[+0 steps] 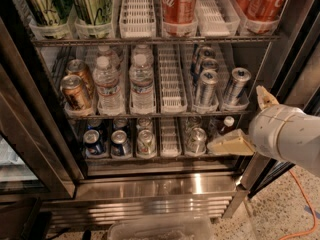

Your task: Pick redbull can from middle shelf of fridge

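Several slim silver-and-blue redbull cans stand in two lanes at the right of the middle shelf (170, 115) of the fridge (280, 39). The front two are the left one (206, 88) and the right one (236, 86). My gripper (248, 121) is at the right, just in front of the fridge's right frame, below and to the right of the front right can. It is open and empty. One beige finger (265, 98) points up and the other (231, 145) points left over the bottom tier.
Copper-brown cans (75, 91) and water bottles (107, 86) fill the middle shelf's left lanes. Red cola cans (179, 1) and green cans stand on the top tier, short blue cans (93, 142) on the bottom. A clear bin (160, 229) and an orange cable (305, 204) lie on the floor.
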Tool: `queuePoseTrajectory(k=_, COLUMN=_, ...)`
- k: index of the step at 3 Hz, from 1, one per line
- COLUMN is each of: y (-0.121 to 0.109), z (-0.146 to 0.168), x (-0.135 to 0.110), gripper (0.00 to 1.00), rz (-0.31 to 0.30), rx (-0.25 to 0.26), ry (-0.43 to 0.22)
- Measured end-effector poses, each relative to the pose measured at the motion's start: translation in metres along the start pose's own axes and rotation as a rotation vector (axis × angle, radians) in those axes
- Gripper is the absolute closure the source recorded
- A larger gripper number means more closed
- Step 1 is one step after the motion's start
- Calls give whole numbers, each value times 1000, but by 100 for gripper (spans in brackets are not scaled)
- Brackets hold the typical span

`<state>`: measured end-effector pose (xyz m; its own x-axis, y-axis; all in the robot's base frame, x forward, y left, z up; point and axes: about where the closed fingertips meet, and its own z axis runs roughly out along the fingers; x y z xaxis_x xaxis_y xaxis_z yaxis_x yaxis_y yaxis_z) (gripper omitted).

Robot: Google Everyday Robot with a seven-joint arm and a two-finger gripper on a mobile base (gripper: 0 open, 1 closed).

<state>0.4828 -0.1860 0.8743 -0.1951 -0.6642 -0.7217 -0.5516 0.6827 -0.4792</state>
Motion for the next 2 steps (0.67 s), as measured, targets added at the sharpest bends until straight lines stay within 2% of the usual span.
queuePoseTrajectory(k=2, y=-15, z=22, x=-17, gripper=0, rz=16, rx=166, ry=-105)
